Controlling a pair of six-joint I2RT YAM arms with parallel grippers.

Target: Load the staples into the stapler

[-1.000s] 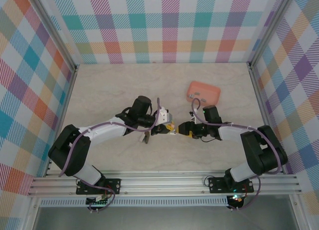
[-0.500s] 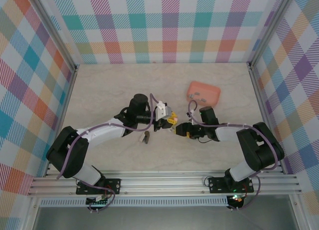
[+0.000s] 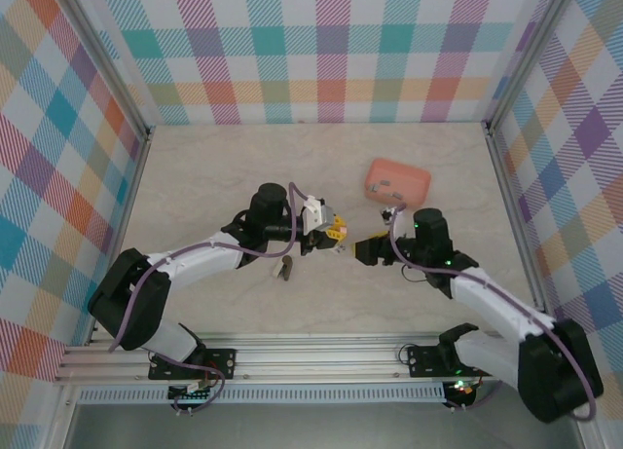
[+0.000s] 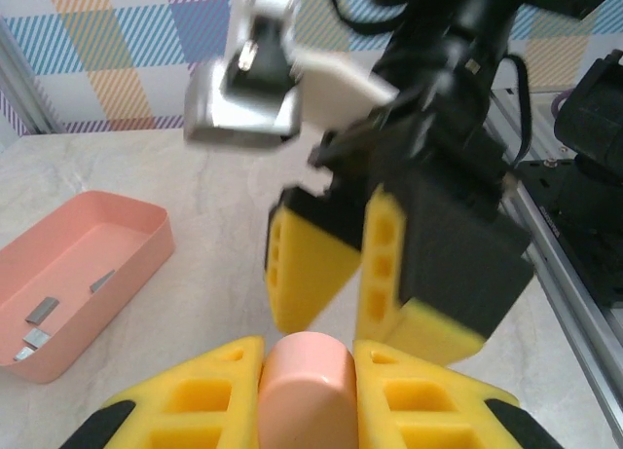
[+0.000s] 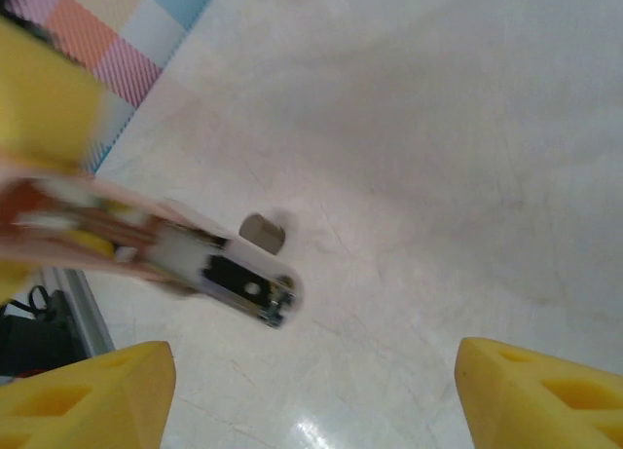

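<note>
My left gripper (image 3: 336, 233) hovers over the table's middle, shut on the pink stapler (image 4: 304, 381), which sits between its yellow fingers (image 4: 195, 400). From the right wrist, the stapler (image 5: 234, 279) shows as a blurred pink and white bar with a dark metal end. Facing it a little to the right, my right gripper (image 3: 360, 251) stands open with nothing between its fingers (image 5: 88, 395). In the left wrist view the right gripper (image 4: 341, 274) is close ahead of the stapler, apart from it. The staples (image 4: 41, 313) lie as small grey strips in the salmon tray (image 4: 146, 249).
The salmon tray (image 3: 397, 181) sits at the back right of the table. A small grey-brown piece (image 3: 285, 267) lies on the table under the left arm, also seen as a piece (image 5: 263, 233) beyond the stapler's end. Aluminium rails run along the near edge.
My right gripper has opened wider, and its arm has swung outward to the right. The left gripper rose and shifted slightly back with the stapler, then held still.
</note>
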